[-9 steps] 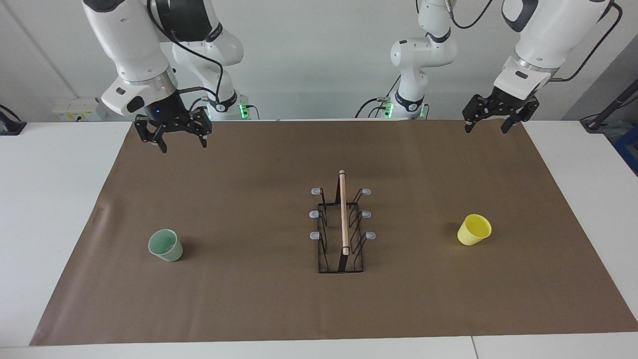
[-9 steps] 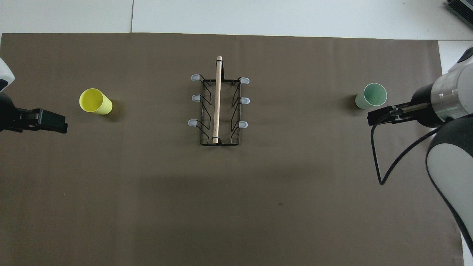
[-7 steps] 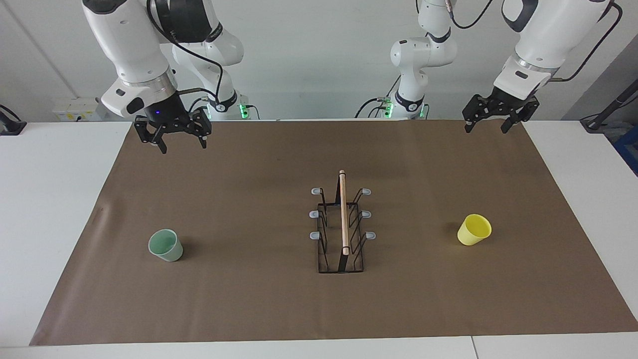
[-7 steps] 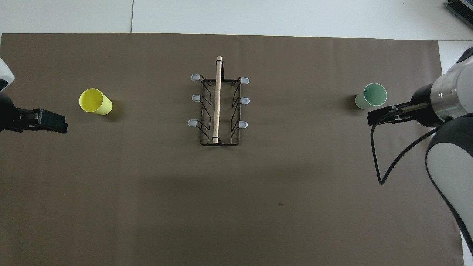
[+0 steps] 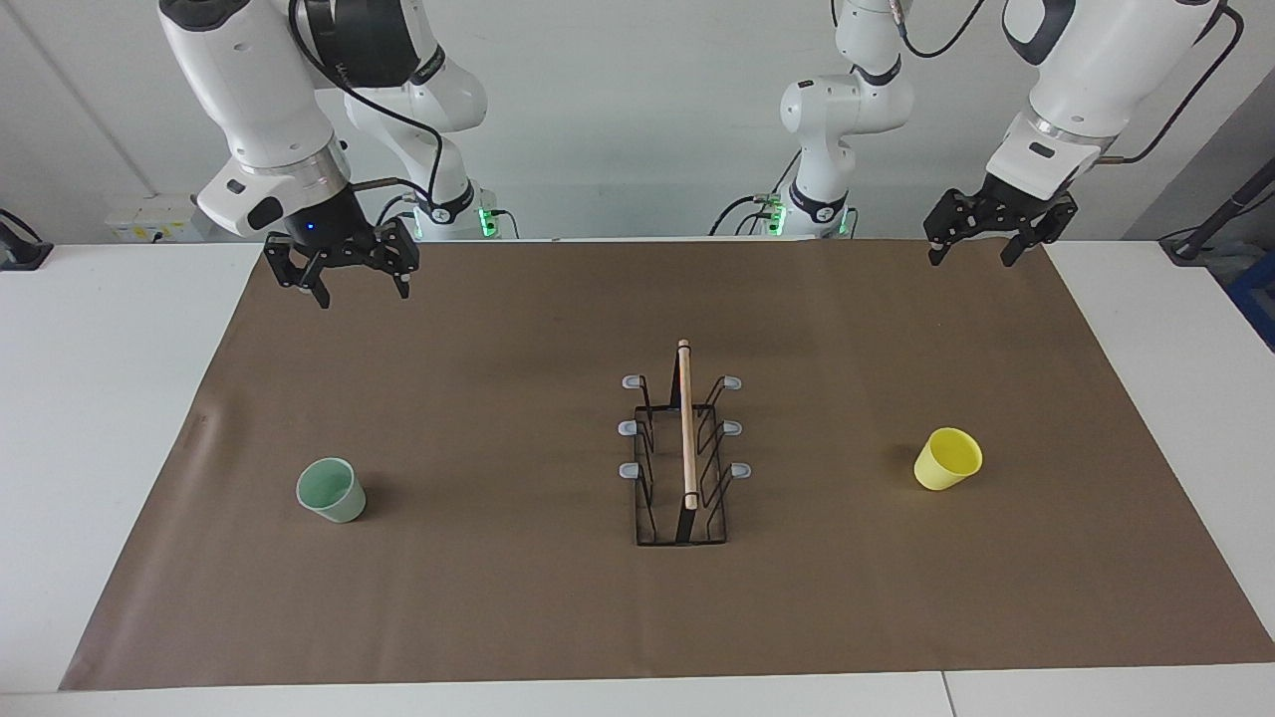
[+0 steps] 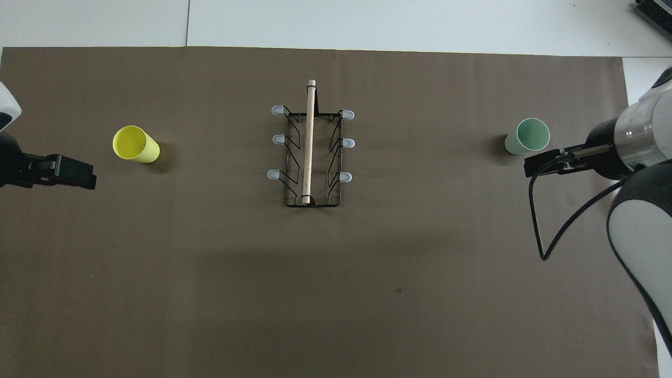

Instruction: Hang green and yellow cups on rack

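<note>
The pale green cup (image 5: 332, 490) stands mouth up on the brown mat toward the right arm's end, also in the overhead view (image 6: 527, 136). The yellow cup (image 5: 947, 459) stands mouth up toward the left arm's end, also in the overhead view (image 6: 135, 144). The black wire rack (image 5: 685, 448) with its wooden rod stands mid-mat between them, its prongs bare (image 6: 310, 152). My right gripper (image 5: 361, 293) is open and empty, raised over the mat at its own end. My left gripper (image 5: 971, 259) is open and empty, raised over the mat at its own end.
The brown paper mat (image 5: 498, 597) covers most of the white table (image 5: 100, 398). White table margins show at both ends. Both arm bases stand at the table's robot edge.
My right gripper has barely moved. The left arm, cups and rack have not moved.
</note>
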